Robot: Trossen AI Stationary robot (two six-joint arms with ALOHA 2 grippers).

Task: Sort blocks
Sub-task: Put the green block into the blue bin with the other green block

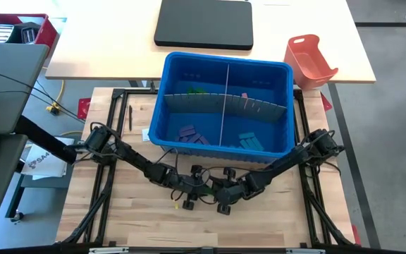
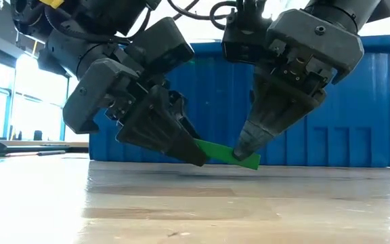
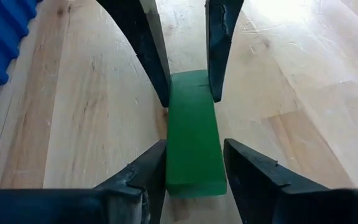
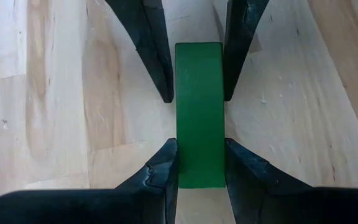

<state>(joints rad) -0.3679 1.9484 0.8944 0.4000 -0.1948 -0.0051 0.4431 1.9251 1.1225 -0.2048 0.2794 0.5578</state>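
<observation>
Green block (image 2: 230, 154): held just above the wooden counter (image 2: 195, 203), near its front edge, one end in each end effector; it tilts, lower at the right arm's end.
Left end effector (image 3: 191, 171): fingers on both sides of one end of the block; one finger touches the block, the other seems to stand a hair off, so it is closing on the block and I cannot tell if the grip is firm.
Right end effector (image 4: 199, 155): closed on the other end of the block, fingers pressed against both long sides.
Step in hand: judged to be a handover of the block from one arm to the other.
How to do it well: let the left fingers seat fully on the flat sides before the right ones let go; release slowly, pull straight back along the block, and lift level so it does not twist or drop.
Blue bin (image 1: 224, 106): beyond the arms, split into four compartments by a grey divider (image 1: 225, 104).
Bin contents: green blocks (image 1: 194, 91) far left, pink (image 1: 244, 96) far right, purple (image 1: 191, 134) near left, blue (image 1: 249, 141) near right.
Likely goal: the far left compartment, with the other green ones.
Farther back: an orange tray (image 1: 309, 60) beside the bin.
</observation>
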